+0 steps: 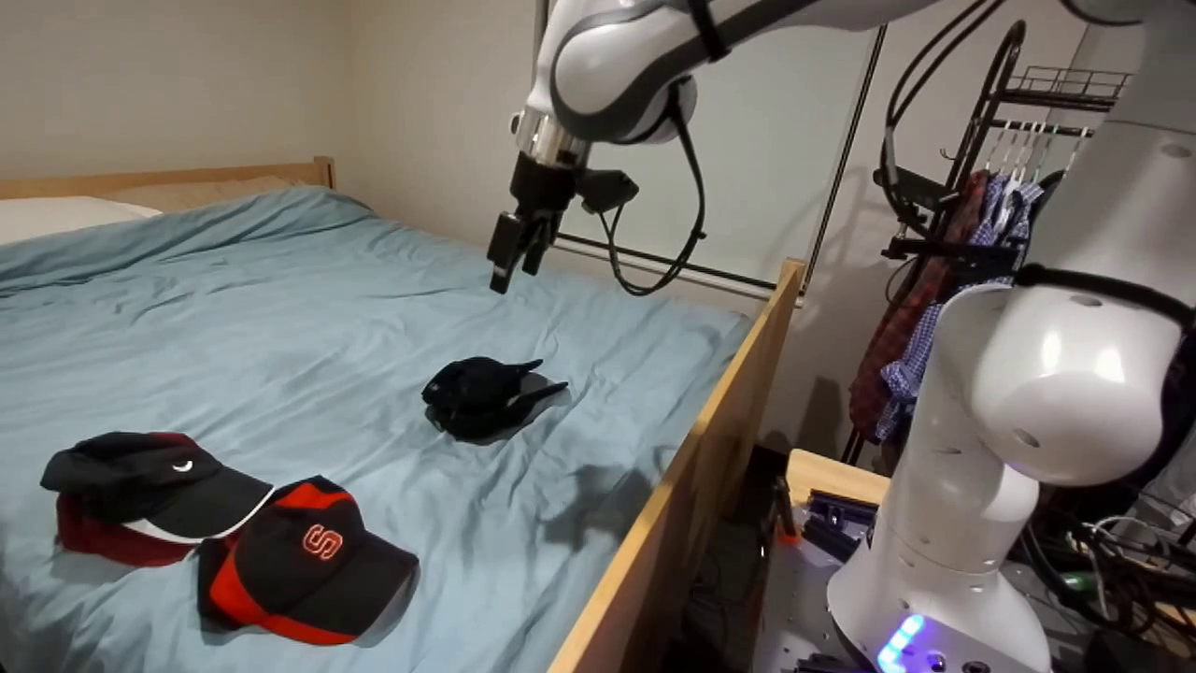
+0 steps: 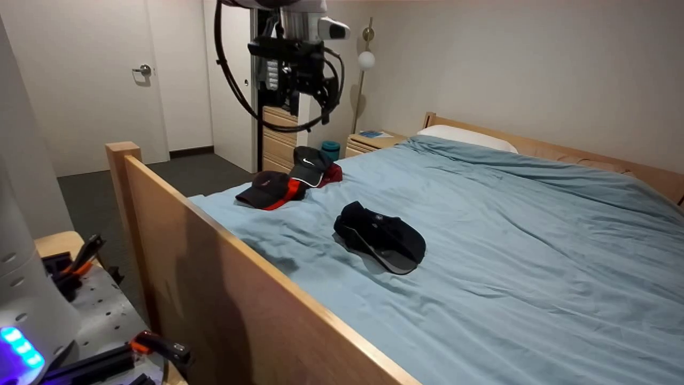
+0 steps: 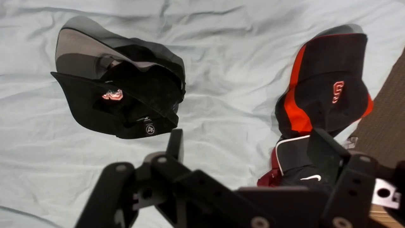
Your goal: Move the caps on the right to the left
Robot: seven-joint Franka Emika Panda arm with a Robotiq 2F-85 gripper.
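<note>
Two black caps (image 1: 476, 397) overlapping on the bed (image 1: 280, 308), well apart from the S cap (image 1: 304, 575) and the swoosh cap (image 1: 149, 477): to their right in both exterior views, to their left in the wrist view. Gripper (image 3: 248, 136) raised above the bed, fingers (image 3: 176, 144) spread wide, bedding showing through the gap.

Visible in the wrist view alone: red-and-white emblem (image 3: 113, 95) on one black cap. Grey underbrim (image 2: 401, 262) plain in an exterior view and in the wrist view. Shirts (image 1: 902, 374) and lamp (image 2: 366, 60) each in a single exterior view.

Legible: circled "47" (image 3: 150, 129) on a black cap, in the wrist view; outlined "S" (image 1: 322, 542) on the S cap, in the wrist view and an exterior view; white swoosh (image 3: 311, 178) on the swoosh cap.

Emblem blurred; lettering (image 3: 144, 119) beside the "47" too small to read, likewise a pale mark (image 2: 379, 217) on the black caps in an exterior view. Swoosh cap partly behind a finger in the wrist view; dark red fabric (image 1: 103, 537) beneath, lining or separate cap, cannot tell which. Arm (image 1: 645, 65) cut off at the top edge in both exterior views.
</note>
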